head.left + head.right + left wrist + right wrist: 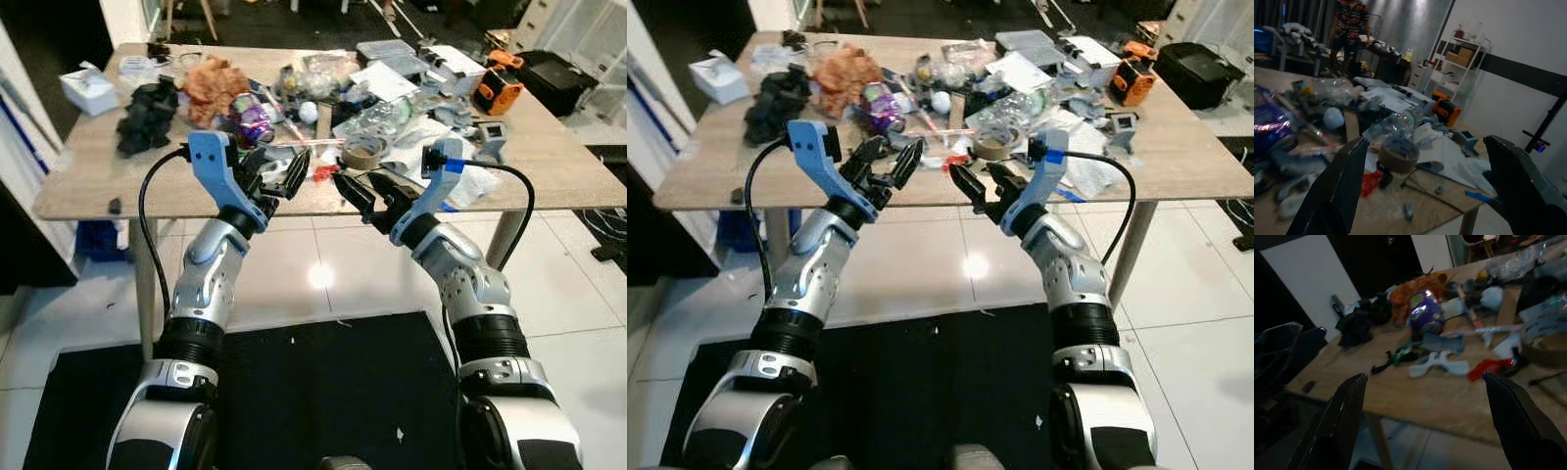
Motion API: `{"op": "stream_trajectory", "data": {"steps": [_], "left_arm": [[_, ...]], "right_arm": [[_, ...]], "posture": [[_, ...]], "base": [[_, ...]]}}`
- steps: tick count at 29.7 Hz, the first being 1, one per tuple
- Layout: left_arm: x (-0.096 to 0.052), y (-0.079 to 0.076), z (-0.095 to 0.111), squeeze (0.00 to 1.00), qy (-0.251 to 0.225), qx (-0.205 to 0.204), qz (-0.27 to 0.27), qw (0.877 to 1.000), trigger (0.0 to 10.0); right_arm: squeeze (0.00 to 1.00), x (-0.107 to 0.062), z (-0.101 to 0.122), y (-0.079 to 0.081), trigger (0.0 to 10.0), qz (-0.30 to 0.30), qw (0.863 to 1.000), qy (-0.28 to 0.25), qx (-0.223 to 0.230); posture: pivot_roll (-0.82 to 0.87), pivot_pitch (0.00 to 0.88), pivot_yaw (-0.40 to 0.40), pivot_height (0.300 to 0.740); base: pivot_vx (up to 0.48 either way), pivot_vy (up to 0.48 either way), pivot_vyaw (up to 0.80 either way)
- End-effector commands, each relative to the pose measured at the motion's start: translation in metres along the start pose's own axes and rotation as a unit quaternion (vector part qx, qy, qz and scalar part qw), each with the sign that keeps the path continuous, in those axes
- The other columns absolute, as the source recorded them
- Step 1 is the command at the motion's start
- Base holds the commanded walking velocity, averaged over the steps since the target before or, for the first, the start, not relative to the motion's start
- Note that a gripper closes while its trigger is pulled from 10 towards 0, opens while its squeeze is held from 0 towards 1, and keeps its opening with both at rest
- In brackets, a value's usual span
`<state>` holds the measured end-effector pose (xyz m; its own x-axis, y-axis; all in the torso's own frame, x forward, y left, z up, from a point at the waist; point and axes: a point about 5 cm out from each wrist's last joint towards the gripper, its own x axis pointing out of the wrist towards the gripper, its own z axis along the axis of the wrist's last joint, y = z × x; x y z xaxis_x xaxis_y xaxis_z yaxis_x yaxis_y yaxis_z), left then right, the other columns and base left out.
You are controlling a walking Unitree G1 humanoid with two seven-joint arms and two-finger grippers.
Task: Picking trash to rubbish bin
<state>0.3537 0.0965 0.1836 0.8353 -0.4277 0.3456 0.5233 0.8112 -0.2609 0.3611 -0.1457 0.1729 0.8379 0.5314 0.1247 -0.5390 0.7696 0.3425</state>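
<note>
Gaping black pincers (277, 174) (364, 192) face wooden table (88, 186).

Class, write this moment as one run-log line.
stage: approach | left claw: open, at table edge | right claw: open, at table edge | held: nothing | nearest: tape roll

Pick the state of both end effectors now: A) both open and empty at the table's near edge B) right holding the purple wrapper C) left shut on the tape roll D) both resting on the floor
A: the left end effector and right end effector hover with fingers spread, nothing between them, at the near edge of the cluttered light wooden table.
</note>
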Motion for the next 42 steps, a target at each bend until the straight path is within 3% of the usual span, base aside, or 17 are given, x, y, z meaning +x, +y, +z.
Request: {"op": "stream_trajectory", "data": {"steps": [1, 12, 22, 42], "left_arm": [[-0.0017, -0.0005, -0.0021, 0.00, 0.000, -0.004, 0.000, 1.000, 10.0], [-0.0026, -0.0007, 0.0002, 0.00, -0.005, -0.001, 0.001, 1.000, 10.0], [-0.0030, -0.0012, -0.0002, 0.00, -0.005, -0.002, 0.001, 1.000, 10.0], [-0.0032, -0.0024, 0.0000, 0.00, -0.002, 0.003, -0.001, 1.000, 10.0]], "right_arm": [[0.00, 0.0019, -0.0038, 0.0043, 10.0, 0.013, 1.000, 0.021, -0.014], [0.00, 0.0005, -0.0088, 0.0118, 10.0, 0.049, 0.993, 0.061, -0.090], [0.00, 0.0004, -0.0099, 0.0122, 10.0, 0.051, 0.993, 0.065, -0.088], [0.00, -0.0008, -0.0108, 0.0109, 10.0, 0.046, 0.993, 0.065, -0.081]], "posture": [[-0.09, 0.000, -0.072, 0.740], [-0.09, 0.000, -0.072, 0.740], [-0.09, 0.000, -0.074, 0.740], [-0.09, 0.000, -0.075, 0.740]], "base": [[0.356, 0.000, 0.00], [0.357, 0.000, 0.21], [0.360, 0.000, 0.75], [0.339, 0.000, 0.00]]}}
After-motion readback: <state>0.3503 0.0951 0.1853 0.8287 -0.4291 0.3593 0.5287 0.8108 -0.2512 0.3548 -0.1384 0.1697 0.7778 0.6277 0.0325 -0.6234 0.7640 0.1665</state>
